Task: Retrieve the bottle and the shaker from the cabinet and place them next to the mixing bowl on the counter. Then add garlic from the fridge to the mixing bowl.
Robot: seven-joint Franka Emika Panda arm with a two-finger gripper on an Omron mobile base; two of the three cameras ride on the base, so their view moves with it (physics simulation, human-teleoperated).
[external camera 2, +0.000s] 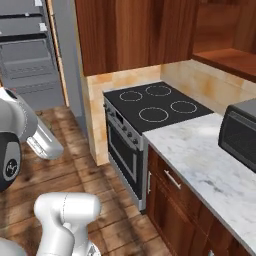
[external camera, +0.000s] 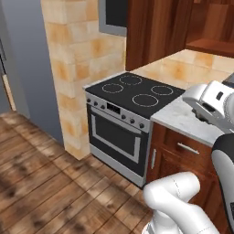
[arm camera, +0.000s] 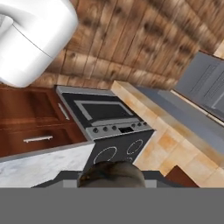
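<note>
A brownish, dark-speckled rounded object [arm camera: 112, 174] sits at the very bottom centre of the hand view, right where the fingertips would rise; it cannot be identified with certainty, and the fingertips themselves are hidden, so whether the gripper is spread, closed or clamped on it cannot be told. Beyond that object the hand camera looks down on the black four-ring glass cooktop [arm camera: 118, 151] and the grey oven front with its knob row [arm camera: 114, 127], with the white-grey veined marble counter [arm camera: 39, 168] to the left over reddish wooden drawers with metal handles [arm camera: 38, 139]. The tall grey fridge [arm camera: 205, 85] stands at the far right of that view, across the wooden plank floor [arm camera: 131, 39]. In the left base view the white arm [external camera: 215, 105] is raised at the right edge, its wrist over the marble counter [external camera: 187, 119] just beside the cooktop [external camera: 137, 90]. In the right base view the arm's dark-jointed links [external camera 2: 15, 145] stand at the left edge, the fridge [external camera 2: 30, 55] shows open grey drawers at upper left, and a dark grey microwave [external camera 2: 240, 132] sits on the counter [external camera 2: 200, 155]. The dark reddish-brown wall cabinet [external camera 2: 130, 32] hangs above the cooktop, its wooden shelf board [external camera 2: 225, 57] to the right.
</note>
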